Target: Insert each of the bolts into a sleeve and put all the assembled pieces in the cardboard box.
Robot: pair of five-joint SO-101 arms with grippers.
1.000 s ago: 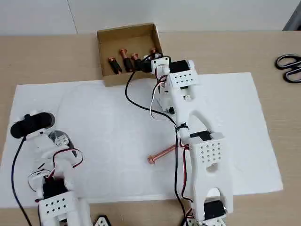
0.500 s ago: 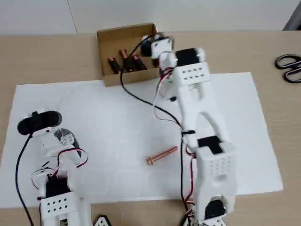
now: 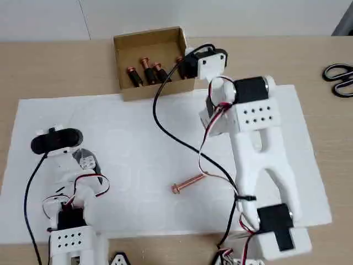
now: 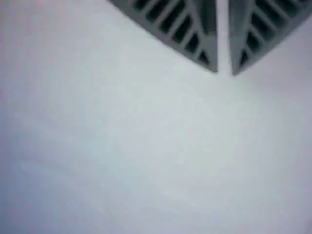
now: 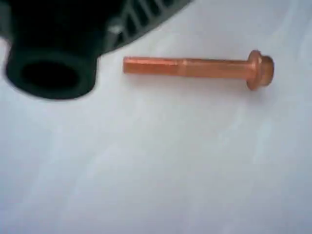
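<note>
Down and to the left of the cardboard box (image 3: 149,91), the left arm (image 3: 71,182) stands over the white sheet (image 3: 127,138), well apart from the box. Its wrist view has the left gripper (image 4: 223,70) hanging over bare sheet. The two ribbed grey fingertips (image 4: 204,53) are drawn almost together, with only a thin slit between them and nothing in it.

Inside the box lie four assembled pieces (image 3: 146,69), black sleeves with copper bolt heads showing, side by side. The rightmost is partly hidden behind a black cable.

Below the box and well apart from it, a single loose copper bolt (image 3: 190,182) lies tilted on the sheet, its flanged head at the end farther from the box.

To the right of the box, the right arm (image 3: 256,138) runs up from the table's near edge, and its wrist comes just beside the box's right wall. In its wrist view the right gripper (image 5: 83,34) is closed on a black sleeve (image 5: 48,73) whose open end faces the camera. The copper bolt (image 5: 195,67) lies flat on the sheet near the sleeve but apart from it.

Far to the right of the box, a pair of scissors (image 3: 339,77) rests on the wooden table (image 3: 55,61).
</note>
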